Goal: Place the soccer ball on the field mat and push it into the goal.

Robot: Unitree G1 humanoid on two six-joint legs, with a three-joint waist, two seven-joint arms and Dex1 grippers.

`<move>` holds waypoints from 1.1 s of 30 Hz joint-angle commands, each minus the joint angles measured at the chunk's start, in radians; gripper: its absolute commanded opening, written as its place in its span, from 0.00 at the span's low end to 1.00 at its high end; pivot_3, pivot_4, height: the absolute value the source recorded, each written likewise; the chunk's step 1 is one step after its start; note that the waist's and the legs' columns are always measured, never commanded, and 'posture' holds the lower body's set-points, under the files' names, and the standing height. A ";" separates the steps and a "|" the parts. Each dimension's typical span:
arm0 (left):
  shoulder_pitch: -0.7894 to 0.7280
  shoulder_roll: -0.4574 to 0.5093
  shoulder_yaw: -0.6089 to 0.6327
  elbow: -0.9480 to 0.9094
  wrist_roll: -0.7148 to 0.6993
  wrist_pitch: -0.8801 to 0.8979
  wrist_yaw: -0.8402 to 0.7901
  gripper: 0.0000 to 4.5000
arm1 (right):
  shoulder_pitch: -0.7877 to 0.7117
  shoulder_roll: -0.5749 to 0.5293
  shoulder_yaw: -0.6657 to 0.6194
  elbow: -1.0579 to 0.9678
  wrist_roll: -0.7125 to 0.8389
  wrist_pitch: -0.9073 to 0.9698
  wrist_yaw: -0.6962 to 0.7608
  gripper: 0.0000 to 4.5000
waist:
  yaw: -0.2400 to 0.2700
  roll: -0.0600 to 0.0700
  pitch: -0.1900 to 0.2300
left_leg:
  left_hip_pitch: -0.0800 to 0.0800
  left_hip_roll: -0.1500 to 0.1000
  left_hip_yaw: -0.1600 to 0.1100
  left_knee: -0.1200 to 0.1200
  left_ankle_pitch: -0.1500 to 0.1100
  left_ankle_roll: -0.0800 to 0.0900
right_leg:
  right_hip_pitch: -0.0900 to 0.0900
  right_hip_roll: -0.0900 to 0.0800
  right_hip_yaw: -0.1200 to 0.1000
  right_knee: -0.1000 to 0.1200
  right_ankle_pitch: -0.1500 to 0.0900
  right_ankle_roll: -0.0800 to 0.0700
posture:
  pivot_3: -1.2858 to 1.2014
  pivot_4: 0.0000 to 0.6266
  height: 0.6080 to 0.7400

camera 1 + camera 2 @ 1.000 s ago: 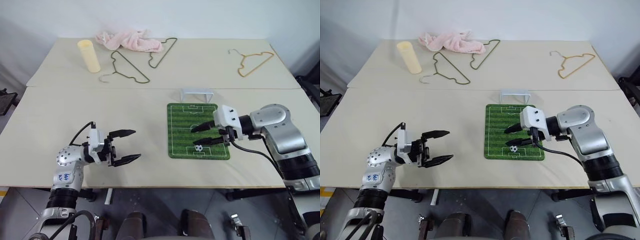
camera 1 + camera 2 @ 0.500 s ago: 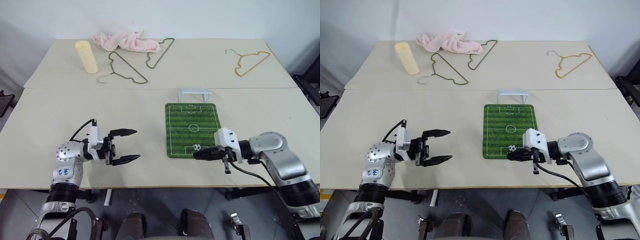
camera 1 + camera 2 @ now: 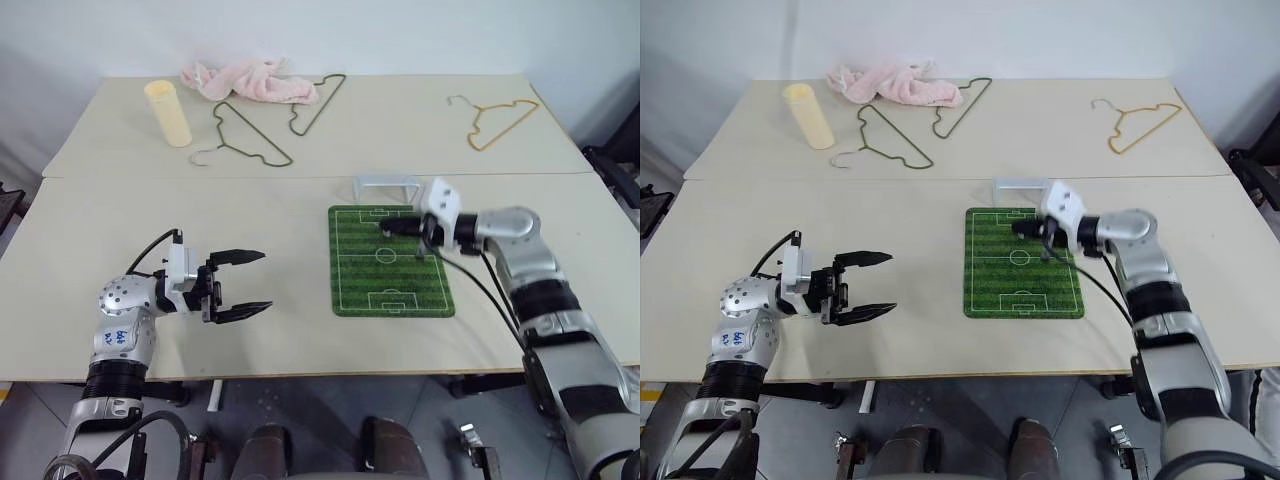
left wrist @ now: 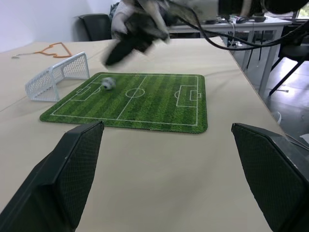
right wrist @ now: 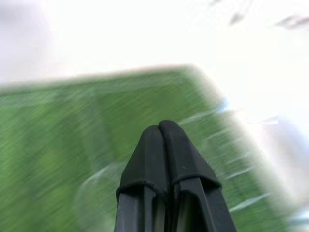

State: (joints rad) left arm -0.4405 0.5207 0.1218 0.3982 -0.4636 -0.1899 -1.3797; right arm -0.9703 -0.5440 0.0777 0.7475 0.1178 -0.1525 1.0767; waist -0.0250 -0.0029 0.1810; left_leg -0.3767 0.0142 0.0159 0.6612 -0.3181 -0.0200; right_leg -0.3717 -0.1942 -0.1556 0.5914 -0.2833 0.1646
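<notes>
step in hand: push phase. The soccer ball already lies on the field mat, so placing looks done and driving it in remains.
ball position: on the goal-side half of the mat, at the penalty box near the goal, apart from the goal mouth. It is blurred in the left wrist view and I cannot pick it out with confidence in the head views, so this placing is approximate.
right gripper: fingers pressed together, holding nothing; tips just behind the ball on the side away from the goal, over the goal-side half of the mat. Contact with the ball cannot be told.
left gripper: jaws spread, empty, hovering over bare table well to the left of the mat; no part in this step.
goal: white frame standing at the mat's far short edge, mouth facing the pitch.
next move, judged: a short, low nudge with the closed tips along the mat's long axis toward the goal mouth. The ball is tiny and rolls freely, so an off-centre touch could send it wide of the frame.
</notes>
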 commanded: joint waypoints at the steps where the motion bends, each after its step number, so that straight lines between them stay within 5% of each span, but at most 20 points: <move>1: -0.018 -0.005 0.018 0.009 0.009 -0.023 0.038 1.00 | 0.012 -0.043 -0.065 -0.079 0.043 0.003 0.004 0.00 | 0.000 0.000 0.000 | 0.000 0.000 0.000 -0.001 0.000 0.000 | 0.000 0.000 0.000 0.000 0.000 0.000 | 0.52 0.24 1.00; 8: -0.025 -0.013 0.046 0.035 0.023 0.004 0.172 1.00 | 0.217 -0.156 -0.142 -0.292 0.103 0.151 0.013 0.00 | -0.001 0.000 0.000 | 0.000 0.000 0.001 -0.003 0.000 0.000 | -0.001 0.000 -0.001 -0.001 0.000 0.000 | 0.52 0.24 1.00; 11: -0.031 -0.013 0.093 0.049 0.026 0.025 0.294 1.00 | 0.358 -0.254 -0.208 -0.274 0.181 0.229 0.137 0.12 | 0.005 0.000 0.000 | 0.000 0.000 0.002 -0.002 0.000 0.000 | -0.001 0.000 0.000 -0.001 0.000 0.000 | 0.52 0.24 1.00; 22: 0.078 0.027 0.183 0.000 -0.031 0.060 0.334 1.00 | 0.481 -0.352 -0.333 0.003 0.240 0.032 0.344 0.95 | -0.005 0.000 0.000 | 0.005 0.001 0.008 -0.002 0.000 0.000 | 0.000 0.000 0.005 0.000 0.000 0.000 | 0.52 0.24 1.00; 33: 0.138 0.041 0.220 -0.041 -0.064 0.140 0.337 1.00 | 0.453 -0.364 -0.382 0.168 0.238 -0.099 0.352 0.95 | -0.001 0.000 0.000 | 0.005 0.001 0.009 -0.001 0.000 0.000 | 0.000 0.000 0.005 0.000 0.000 0.000 | 0.52 0.24 1.00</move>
State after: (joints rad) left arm -0.3082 0.5559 0.3175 0.3988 -0.5047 -0.0566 -1.0455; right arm -0.5131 -0.8826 -0.2738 0.9226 0.3414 -0.2363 1.4238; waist -0.0262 -0.0031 0.1811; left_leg -0.3715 0.0151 0.0245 0.6599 -0.3185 -0.0196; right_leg -0.3716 -0.1945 -0.1503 0.5914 -0.2832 0.1645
